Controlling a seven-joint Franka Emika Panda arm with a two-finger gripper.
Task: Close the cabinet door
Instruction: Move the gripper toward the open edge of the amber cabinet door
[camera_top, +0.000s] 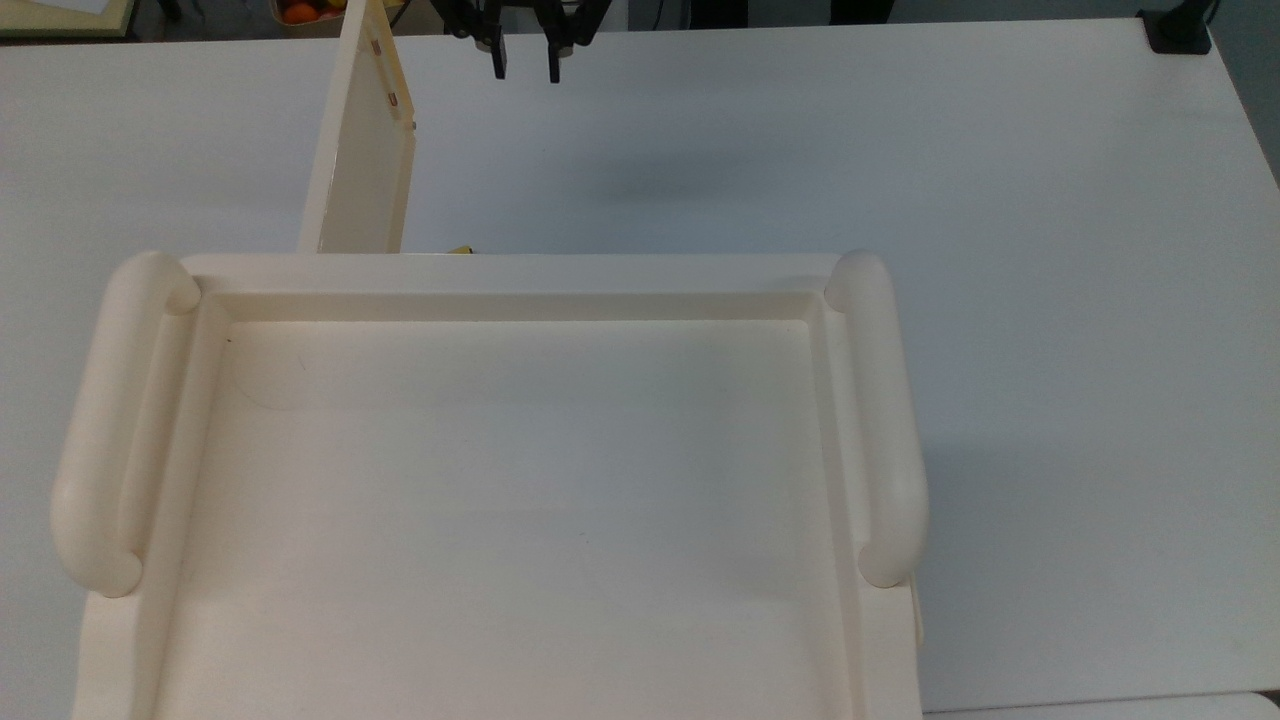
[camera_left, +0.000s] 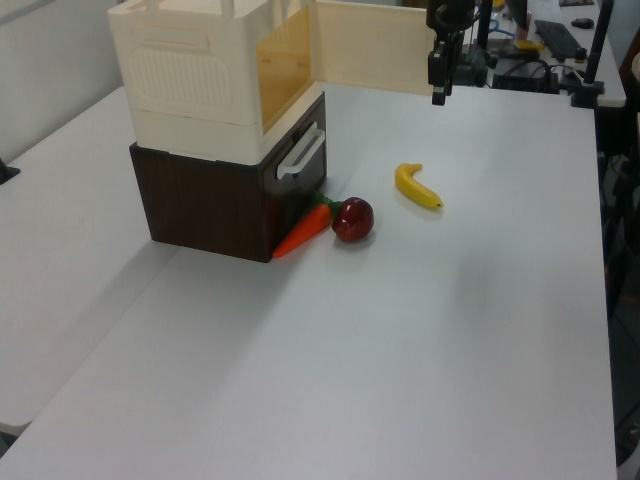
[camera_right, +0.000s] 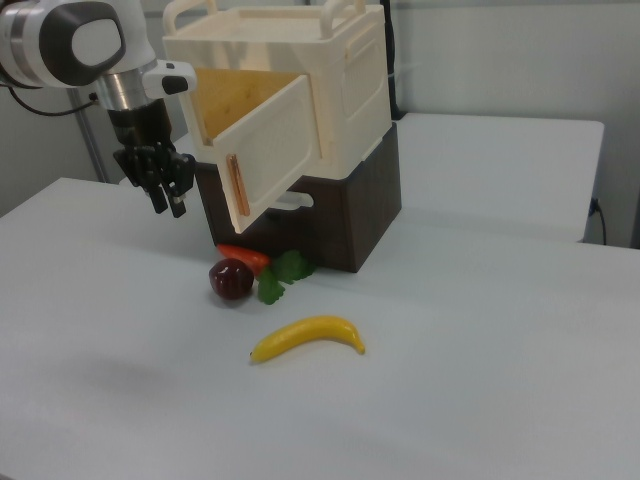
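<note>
The cream cabinet stands on a dark brown drawer unit, its railed tray top near the top view's bottom. Its cabinet door swings wide open, sticking out toward the top view's far edge. In the right view the cabinet door shows its outer face and a brownish fitting along the free edge. My gripper hangs above the table beyond the door's free edge, to its right in the top view, apart from it. It is open with a narrow gap and holds nothing. In the right view my gripper hangs left of the door.
A banana, a red apple and a carrot lie on the white table in front of the dark brown drawer unit. Desks with equipment stand past the table's far edge in the left view.
</note>
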